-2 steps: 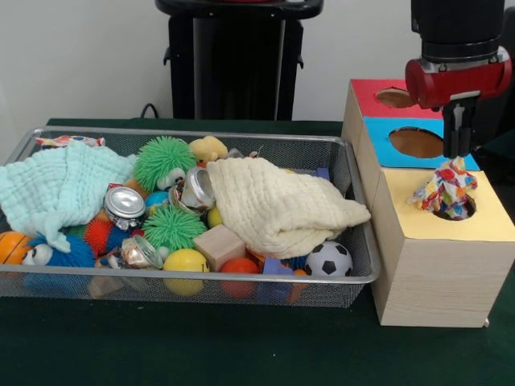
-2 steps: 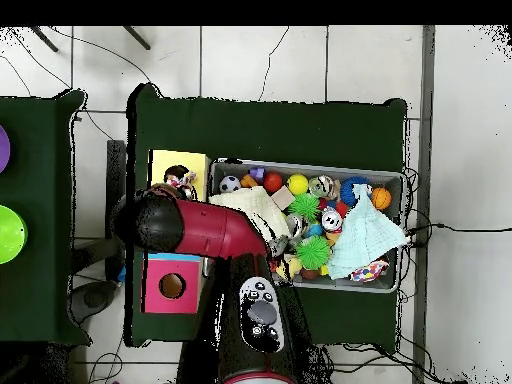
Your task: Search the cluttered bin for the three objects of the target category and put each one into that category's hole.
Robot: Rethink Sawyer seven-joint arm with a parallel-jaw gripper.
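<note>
My gripper (image 1: pixel 458 154) hangs over the yellow-topped section (image 1: pixel 418 221) of the wooden box, shut on the peak of a colourful patterned cloth (image 1: pixel 445 190). The cloth's lower end droops into the yellow section's hole (image 1: pixel 457 211). Overhead, the cloth (image 2: pixel 180 182) shows on the yellow top (image 2: pixel 165 165), with the gripper hidden under the red arm (image 2: pixel 200 228). In the wire bin (image 1: pixel 185 285) lie a cream cloth (image 1: pixel 278 205), a mint cloth (image 1: pixel 56 185) and a small patterned cloth (image 1: pixel 68 141) at the back left corner.
The box also has a blue section with a hole (image 1: pixel 416 142) and a red section with a hole (image 1: pixel 394 98). The bin holds green spiky balls (image 1: pixel 163 161), crushed cans (image 1: pixel 125 203), a wooden block (image 1: pixel 219 245), a yellow ball (image 1: pixel 185 264) and a soccer ball (image 1: pixel 328 260).
</note>
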